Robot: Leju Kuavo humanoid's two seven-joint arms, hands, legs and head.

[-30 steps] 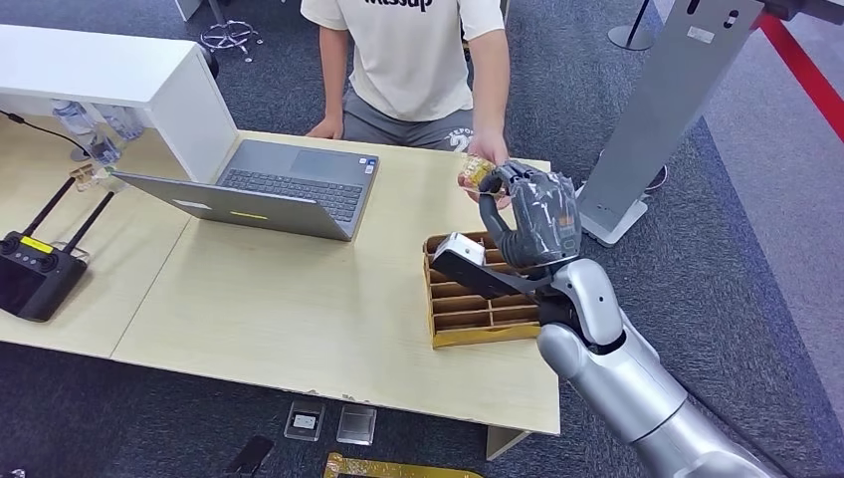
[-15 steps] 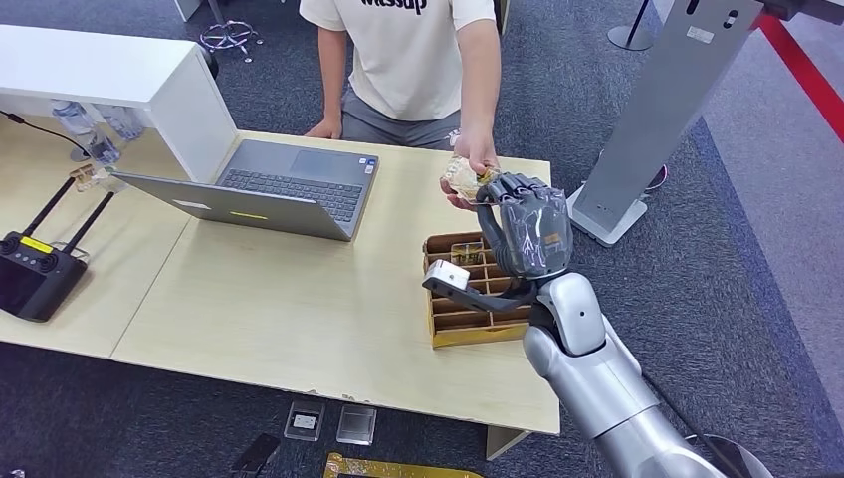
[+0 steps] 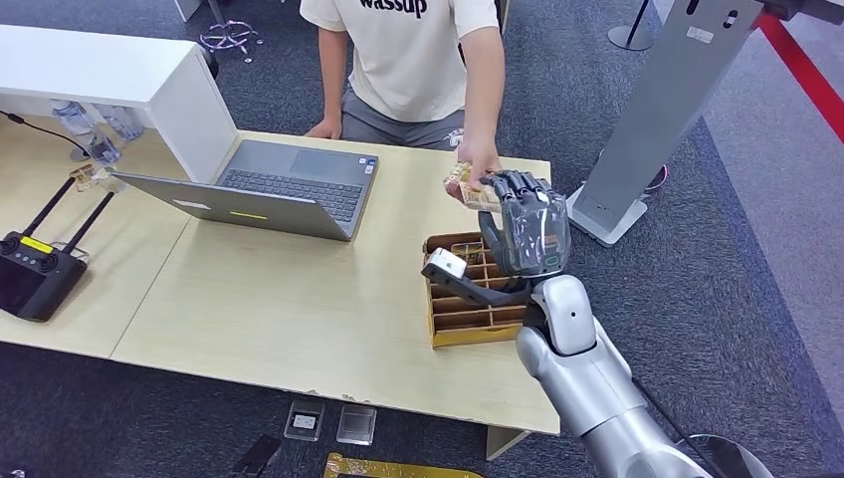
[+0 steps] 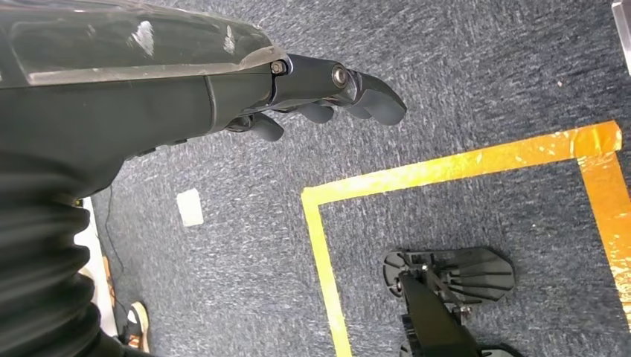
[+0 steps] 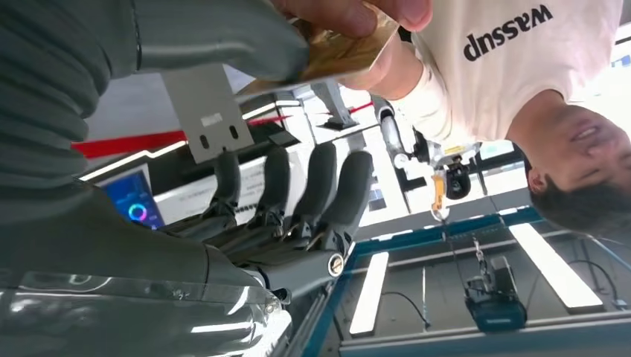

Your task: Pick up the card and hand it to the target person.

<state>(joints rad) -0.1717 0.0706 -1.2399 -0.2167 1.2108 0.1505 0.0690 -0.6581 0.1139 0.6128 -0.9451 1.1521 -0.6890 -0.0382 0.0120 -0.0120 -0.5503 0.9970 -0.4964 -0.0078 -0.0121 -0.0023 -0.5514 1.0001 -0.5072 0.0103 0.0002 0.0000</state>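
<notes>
A person in a white T-shirt sits at the far side of the table. The person's hand grips the gold card just past my right hand's fingertips. My right hand is raised above the table's far right part, palm toward the person. In the right wrist view the card lies against my thumb, pinched by the person's fingers. My darker fingers stand well apart from the thumb and the card. My left hand hangs over the carpet, holding nothing.
A wooden divided tray sits on the table under my right wrist. An open laptop is mid-table, a black controller at the left edge, a white box far left. A grey stand rises right of the table.
The person's hand still holds the card at my right fingertips. My right hand has sunk a little and drawn back toward me, its forearm swinging left.
</notes>
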